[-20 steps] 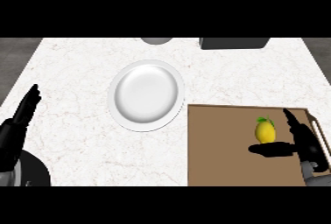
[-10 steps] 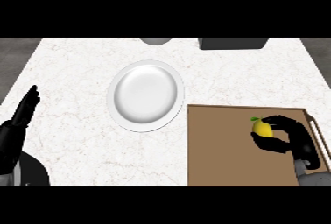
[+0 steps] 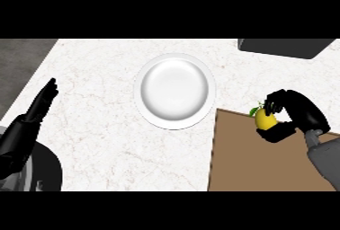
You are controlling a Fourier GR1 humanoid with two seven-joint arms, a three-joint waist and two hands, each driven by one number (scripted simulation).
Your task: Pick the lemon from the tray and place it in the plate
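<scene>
Head view. Landmark: white plate (image 3: 175, 91) on the marble counter (image 3: 100, 134).

Right of the plate and a little nearer the robot: brown tray (image 3: 246, 157), its far left corner close to the plate's rim.

Lemon (image 3: 265, 120) is over the tray's far edge, right of the plate, apart from it. Right hand (image 3: 295, 117) grasps the lemon, fingers and thumb curled round it.

Left hand (image 3: 41, 101) well left of the plate, at the counter's edge, fingers straight, holding nothing.

Glossy white plate (image 3: 175, 90) on veined, marble-like counter (image 3: 100, 134); the brown tray (image 3: 252, 161) looks matt.
</scene>
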